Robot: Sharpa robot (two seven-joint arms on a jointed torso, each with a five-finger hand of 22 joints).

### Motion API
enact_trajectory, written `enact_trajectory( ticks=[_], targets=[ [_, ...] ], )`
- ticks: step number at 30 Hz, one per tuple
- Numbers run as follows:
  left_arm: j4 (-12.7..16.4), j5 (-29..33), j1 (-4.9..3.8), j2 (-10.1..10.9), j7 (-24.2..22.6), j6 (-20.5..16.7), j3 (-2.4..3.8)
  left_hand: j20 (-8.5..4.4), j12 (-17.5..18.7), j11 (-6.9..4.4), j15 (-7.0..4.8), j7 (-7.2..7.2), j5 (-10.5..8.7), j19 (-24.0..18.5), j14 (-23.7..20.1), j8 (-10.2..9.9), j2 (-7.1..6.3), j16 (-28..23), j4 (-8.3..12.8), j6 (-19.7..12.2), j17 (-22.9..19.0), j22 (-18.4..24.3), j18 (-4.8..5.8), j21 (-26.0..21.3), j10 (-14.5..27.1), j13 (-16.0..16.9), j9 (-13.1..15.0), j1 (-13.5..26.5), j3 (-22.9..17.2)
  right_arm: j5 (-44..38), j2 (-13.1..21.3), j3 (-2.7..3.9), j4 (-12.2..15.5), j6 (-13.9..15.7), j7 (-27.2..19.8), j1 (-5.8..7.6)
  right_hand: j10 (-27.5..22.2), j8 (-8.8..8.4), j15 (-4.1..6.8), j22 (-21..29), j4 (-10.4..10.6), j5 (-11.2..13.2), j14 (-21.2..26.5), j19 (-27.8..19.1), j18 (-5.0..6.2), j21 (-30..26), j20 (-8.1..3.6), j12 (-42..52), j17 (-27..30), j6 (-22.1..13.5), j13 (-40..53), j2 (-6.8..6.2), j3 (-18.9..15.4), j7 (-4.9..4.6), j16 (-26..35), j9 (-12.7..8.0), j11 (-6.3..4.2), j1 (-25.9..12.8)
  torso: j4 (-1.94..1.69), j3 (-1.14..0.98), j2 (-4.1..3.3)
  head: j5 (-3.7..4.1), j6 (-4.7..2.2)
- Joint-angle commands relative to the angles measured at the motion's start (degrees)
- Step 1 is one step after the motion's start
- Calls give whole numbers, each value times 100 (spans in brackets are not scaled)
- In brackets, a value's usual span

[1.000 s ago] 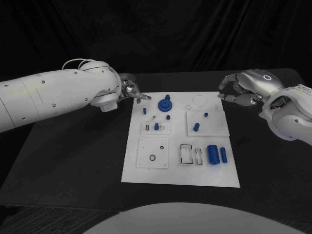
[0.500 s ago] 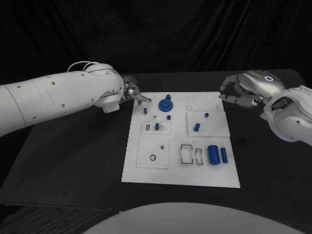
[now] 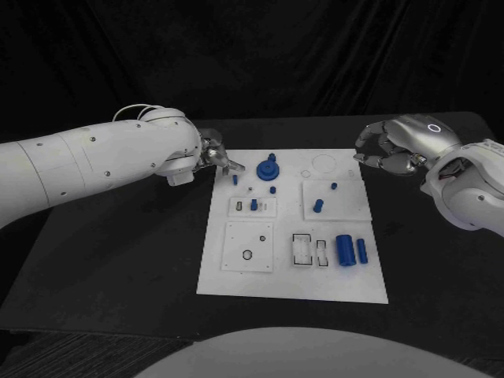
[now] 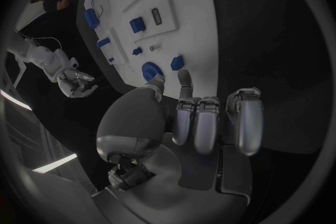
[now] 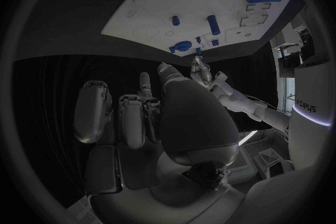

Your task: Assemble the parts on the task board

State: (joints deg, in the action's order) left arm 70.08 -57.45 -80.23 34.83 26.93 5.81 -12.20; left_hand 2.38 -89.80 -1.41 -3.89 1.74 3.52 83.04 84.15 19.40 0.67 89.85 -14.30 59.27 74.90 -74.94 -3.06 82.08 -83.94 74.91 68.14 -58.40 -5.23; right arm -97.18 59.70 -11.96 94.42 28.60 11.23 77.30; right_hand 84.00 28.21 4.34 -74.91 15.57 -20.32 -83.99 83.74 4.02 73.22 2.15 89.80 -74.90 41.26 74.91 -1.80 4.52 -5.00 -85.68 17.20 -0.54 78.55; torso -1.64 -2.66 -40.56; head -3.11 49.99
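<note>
We take the task board (image 3: 292, 228) as our landmark. The left hand (image 3: 216, 152) hangs at the board's far left corner, its fingers curled in and drawn narrow; we see nothing held in them, though the fingertips are small in the head view. The right hand (image 3: 390, 146) hovers just off the board's far right corner, fingers likewise curled inward, with no part visible between them.

On the board, a round blue part (image 3: 267, 167) stands near the far edge, close to the left hand. Small blue pegs (image 3: 272, 190) stand just nearer than it. A large blue cylinder (image 3: 344, 249) and a slimmer one (image 3: 361, 250) lie toward the near right, beside empty rectangular slots (image 3: 301, 248).

We judge the work to be at an approach stage: no part is in hand. The next move calls for the left hand to spread its fingers and descend on a part near that corner.
</note>
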Motion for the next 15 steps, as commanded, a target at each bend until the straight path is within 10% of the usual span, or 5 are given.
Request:
enact_trajectory(
  ticks=[1, 15],
  targets=[
    [-22, -7, 20, -25, -94, 100, 5, -8, -20, -46, -35, -17, 6, -18, 585, 12, 1, 15, 5, 9, 1510, -908, 41, -25, -606, 1509, 8, -64, 32, -11, 5, 5, 5, 49, 3, -14, 600, -26, 2, -1064, 0, -14, -482, 99, -62, 15, -18, 20, -948, 37, 1509, 40, 30, 17, 19, -10, -20, 3, -4, 2, 4, 16, 1],
    [-134, -7, 87, -107, -110, 199, 6, -3, -20, -31, -24, 3, 55, -56, 585, -66, 54, 15, 7, -58, 1510, -889, 30, -69, -606, 1509, -20, -132, 34, -11, -8, 5, -2, 54, 1, -18, 600, -48, 4, -1063, -8, -65, -481, 99, -62, 13, -20, 20, -943, 61, 1509, 46, 43, 18, 22, -20, -21, 16, 10, 4, 1, 9, 1]
  ],
)
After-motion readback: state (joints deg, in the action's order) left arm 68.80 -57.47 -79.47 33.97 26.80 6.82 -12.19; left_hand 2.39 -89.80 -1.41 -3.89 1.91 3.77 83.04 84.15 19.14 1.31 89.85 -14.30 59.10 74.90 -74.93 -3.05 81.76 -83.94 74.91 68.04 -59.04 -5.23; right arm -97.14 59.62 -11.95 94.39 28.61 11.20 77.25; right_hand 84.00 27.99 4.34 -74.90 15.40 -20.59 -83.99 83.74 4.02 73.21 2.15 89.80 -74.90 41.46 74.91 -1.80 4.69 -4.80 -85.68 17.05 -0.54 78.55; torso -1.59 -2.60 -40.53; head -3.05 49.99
